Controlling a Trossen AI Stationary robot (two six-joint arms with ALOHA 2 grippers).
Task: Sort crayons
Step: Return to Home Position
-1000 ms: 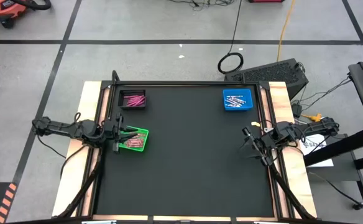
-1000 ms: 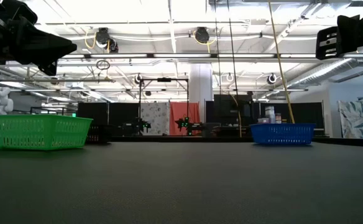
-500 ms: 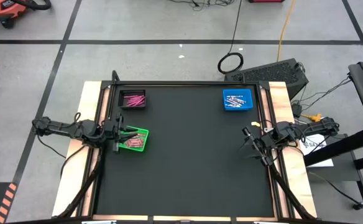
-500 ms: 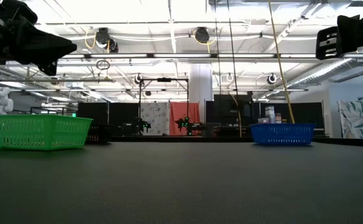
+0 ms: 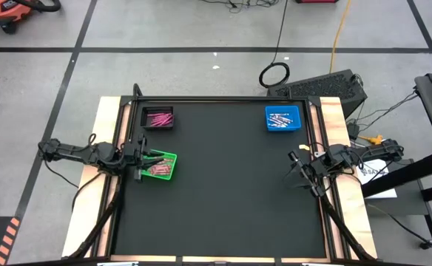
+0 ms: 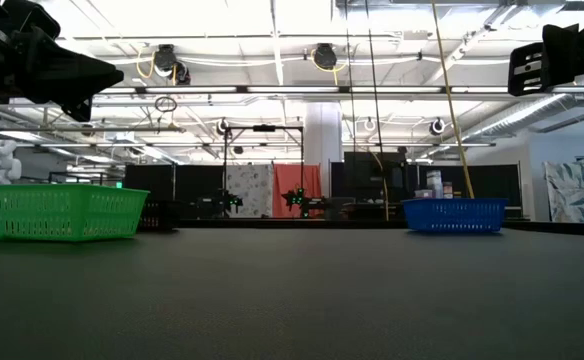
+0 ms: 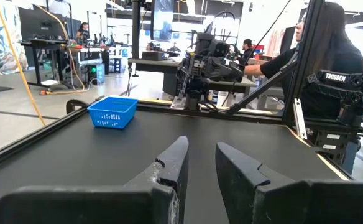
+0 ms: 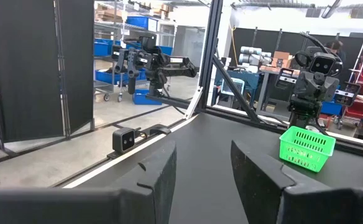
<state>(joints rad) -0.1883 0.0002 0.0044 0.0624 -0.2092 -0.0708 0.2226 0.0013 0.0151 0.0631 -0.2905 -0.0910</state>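
The left pincer (image 5: 155, 159) is held raised at the left edge of the desk (image 5: 223, 210), above the left part of the green tray (image 5: 176, 167). Its fingers (image 7: 172, 163) are spread and nothing is gripped between them. The right pincer (image 5: 294, 168) is parked at the right edge, well apart from every tray, and is likewise spread and empty. The crayons are contained in three trays: pink crayons (image 5: 157, 117) in the black tray (image 5: 142, 118) at the far left corner, more pink crayons in the green tray, and pale crayons (image 5: 282, 117) in the blue tray (image 5: 267, 118) at the far right. No loose crayon is seen on the desk, so sorting is judged complete. Both arms are presumably kept at the edges so that the surface is left unobstructed while the rest position is taken.
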